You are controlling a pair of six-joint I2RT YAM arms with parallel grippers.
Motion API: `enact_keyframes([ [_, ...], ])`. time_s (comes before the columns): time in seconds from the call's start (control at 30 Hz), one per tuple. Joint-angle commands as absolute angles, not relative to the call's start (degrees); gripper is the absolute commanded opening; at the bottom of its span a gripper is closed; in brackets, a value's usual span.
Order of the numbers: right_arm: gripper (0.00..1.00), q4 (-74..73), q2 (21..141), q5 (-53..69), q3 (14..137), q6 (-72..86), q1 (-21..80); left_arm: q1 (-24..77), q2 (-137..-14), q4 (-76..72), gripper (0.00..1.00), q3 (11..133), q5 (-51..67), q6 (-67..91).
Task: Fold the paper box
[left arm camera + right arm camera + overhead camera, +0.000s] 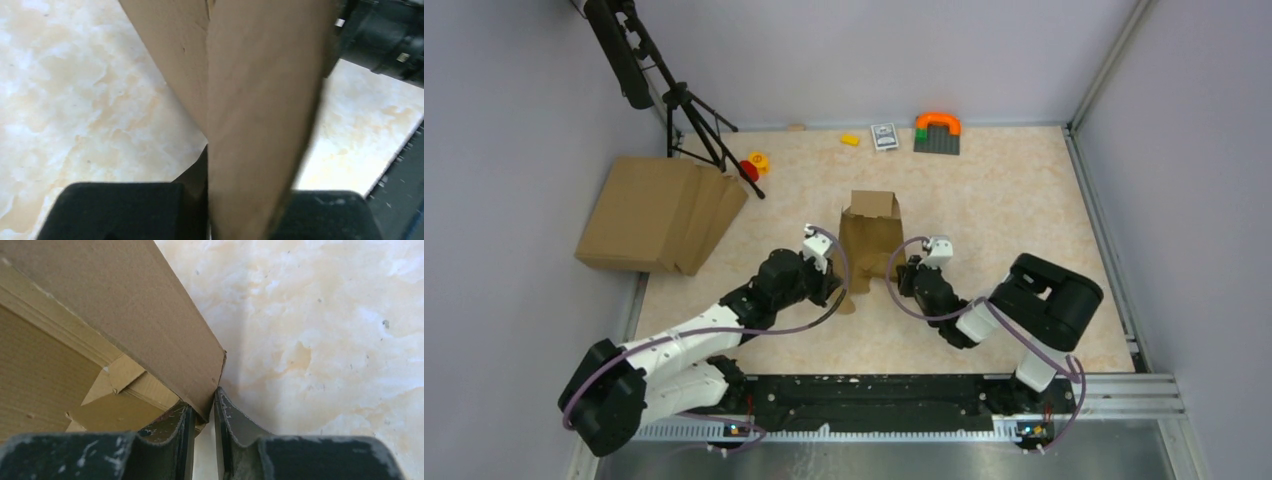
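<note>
The paper box (870, 240), brown cardboard and partly formed, stands in the middle of the table with a flap raised at its far end. My left gripper (837, 287) is at its near left side. In the left wrist view that gripper (225, 210) is shut on a cardboard wall (260, 100) that runs up between its black fingers (120, 210). My right gripper (903, 275) is at the near right side. In the right wrist view the box wall's corner (150, 315) sits pinched between that gripper's (202, 410) narrow-set fingertips (235, 425).
A pile of flat brown cardboard (659, 215) lies at the far left beside a black tripod (694, 120). Small toys (754, 165), a yellow piece (850, 139), a card deck (884, 135) and an orange-handled grey block (937, 132) line the far wall. The base rail (874, 400) runs along the near edge.
</note>
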State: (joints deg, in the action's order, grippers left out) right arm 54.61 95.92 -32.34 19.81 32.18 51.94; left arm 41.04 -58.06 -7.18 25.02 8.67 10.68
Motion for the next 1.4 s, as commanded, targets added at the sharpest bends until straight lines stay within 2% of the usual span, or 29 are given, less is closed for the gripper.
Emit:
enact_keyframes([
  [0.0,0.16,68.11,103.13,-34.08,21.55,32.5,50.84,41.13,-62.2,-17.05,0.01,25.43,0.83,8.79],
  [0.3,0.21,73.71,109.19,-30.92,21.7,30.61,48.58,41.18,-63.4,-23.59,0.01,22.86,8.09,4.32],
  [0.37,0.25,74.52,109.18,-29.81,21.27,30.05,48.52,41.18,-63.36,-23.78,0.01,22.64,9.25,3.63],
  [0.43,0.3,74.94,108.25,-28.91,20.81,29.49,48.54,41.16,-63.45,-23.75,0.0,22.78,10.14,2.9],
  [0.63,0.33,64.28,101.67,-29.95,23.04,26.88,48.58,41.13,-65.08,-18.19,0.0,26.1,12.36,-1.42],
  [1.07,0.43,57.8,94.02,-27.68,24.53,17.88,48.47,41.13,-66.18,-16.35,0.0,27.69,13.27,-3.66],
  [1.17,0.51,56.8,92.61,-25.55,24.26,16.97,48.05,41.13,-66.01,-16.23,0.0,27.64,13.3,-3.91],
  [1.37,0.5,55.79,89.5,-19.95,23.23,16.09,46.03,41.14,-66.02,-16.13,0.0,27.77,14.27,-4.22],
])
